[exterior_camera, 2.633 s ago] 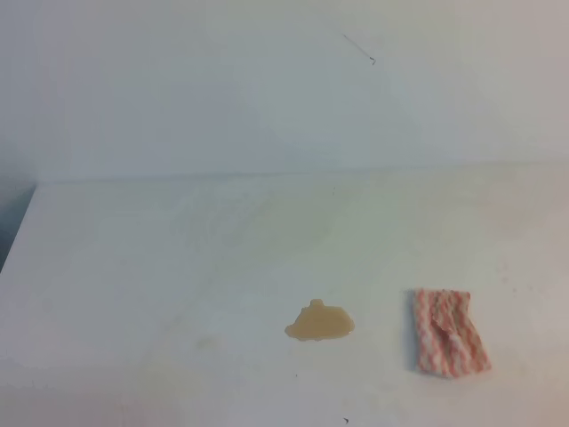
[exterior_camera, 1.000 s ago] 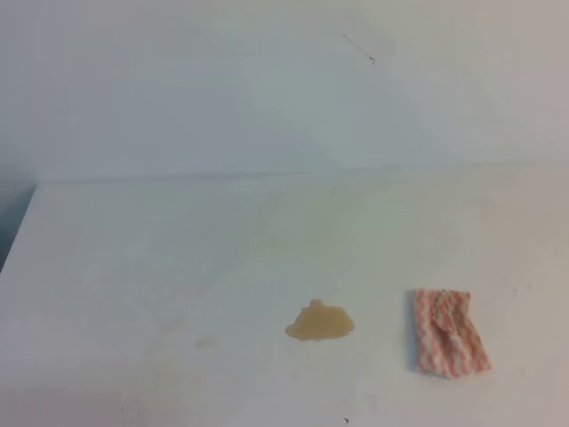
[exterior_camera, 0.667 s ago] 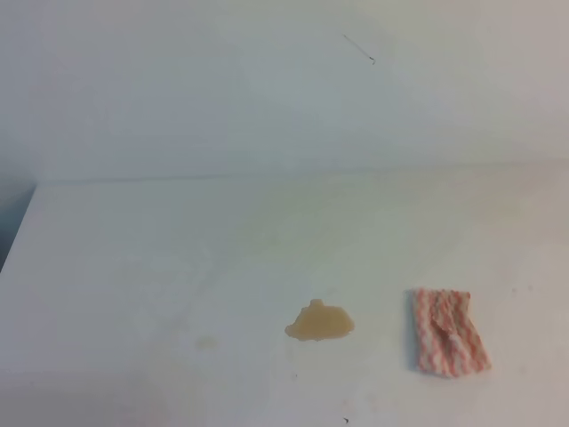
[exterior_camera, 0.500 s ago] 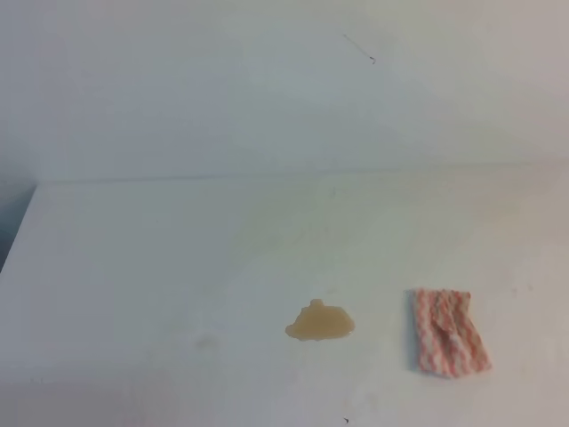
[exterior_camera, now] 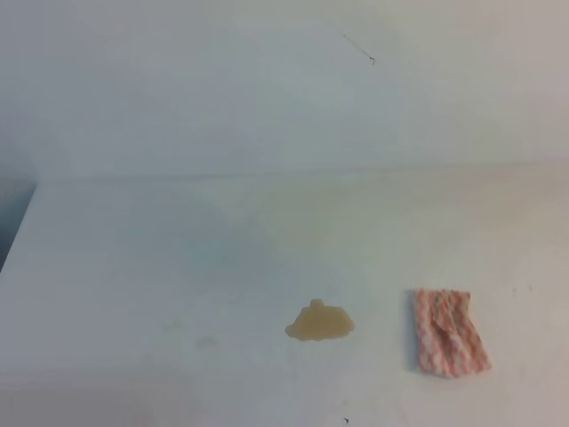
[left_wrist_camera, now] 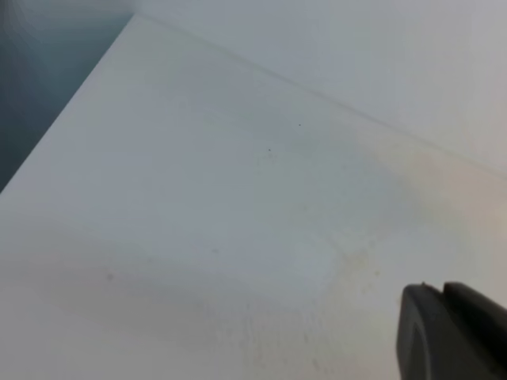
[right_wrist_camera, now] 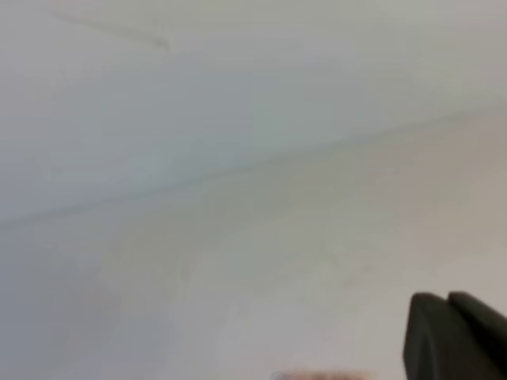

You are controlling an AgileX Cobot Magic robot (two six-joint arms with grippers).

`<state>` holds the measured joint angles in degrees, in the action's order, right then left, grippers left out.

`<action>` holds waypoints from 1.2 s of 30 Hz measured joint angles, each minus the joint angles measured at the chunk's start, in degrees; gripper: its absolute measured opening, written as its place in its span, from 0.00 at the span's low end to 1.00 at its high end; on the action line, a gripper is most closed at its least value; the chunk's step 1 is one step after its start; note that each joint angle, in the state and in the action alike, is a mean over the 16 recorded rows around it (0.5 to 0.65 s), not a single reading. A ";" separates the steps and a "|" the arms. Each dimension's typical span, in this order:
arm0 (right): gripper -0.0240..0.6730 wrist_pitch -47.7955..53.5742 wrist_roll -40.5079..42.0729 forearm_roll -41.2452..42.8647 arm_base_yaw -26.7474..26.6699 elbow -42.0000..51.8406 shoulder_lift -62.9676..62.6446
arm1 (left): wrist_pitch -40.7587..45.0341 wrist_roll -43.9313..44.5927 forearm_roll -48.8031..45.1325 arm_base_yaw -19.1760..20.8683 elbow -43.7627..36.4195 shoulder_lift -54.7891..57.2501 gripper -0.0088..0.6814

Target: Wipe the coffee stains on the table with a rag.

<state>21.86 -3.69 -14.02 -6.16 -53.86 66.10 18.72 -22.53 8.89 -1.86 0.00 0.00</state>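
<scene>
The coffee stain (exterior_camera: 319, 323) is a small tan blotch with a little bump on top, on the white table (exterior_camera: 133, 267) near the front middle. The rag (exterior_camera: 449, 333), pink-red and white striped, lies flat to the right of the stain, a short gap apart. A blurred pink edge of the rag (right_wrist_camera: 321, 374) shows at the bottom of the right wrist view. Neither gripper shows in the exterior high view. My left gripper (left_wrist_camera: 444, 290) and right gripper (right_wrist_camera: 447, 298) each show as two dark fingers side by side, pressed together and holding nothing, above bare table.
A faint grey smudge (exterior_camera: 206, 342) lies left of the stain. The table's left edge (exterior_camera: 18, 233) drops to a dark gap, also seen in the left wrist view (left_wrist_camera: 55, 119). A white wall (exterior_camera: 267, 89) stands behind the table.
</scene>
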 joint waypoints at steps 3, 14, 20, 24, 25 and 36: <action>0.03 3.20 2.47 -1.03 0.00 -0.01 4.85 | 0.00 0.00 0.00 0.00 0.00 0.00 0.01; 0.17 12.07 12.14 -1.18 -2.75 -1.49 19.29 | 0.00 0.00 0.00 0.00 0.00 0.00 0.02; 0.36 13.91 13.50 -1.18 -7.81 -3.96 25.02 | 0.00 0.00 0.00 0.00 0.00 0.00 0.02; 0.47 14.61 12.59 -0.09 -11.85 -6.29 28.89 | 0.00 0.00 0.00 0.00 0.00 0.00 0.02; 0.49 14.79 11.88 0.59 -12.81 -6.95 29.88 | 0.00 0.00 0.00 0.00 0.00 0.00 0.02; 0.55 17.83 -0.03 10.73 -18.69 -14.58 40.71 | 0.00 0.00 0.00 0.00 0.00 0.00 0.01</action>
<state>39.69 -3.71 -3.29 -24.84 -68.44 106.81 18.72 -22.53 8.89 -1.86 0.00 0.00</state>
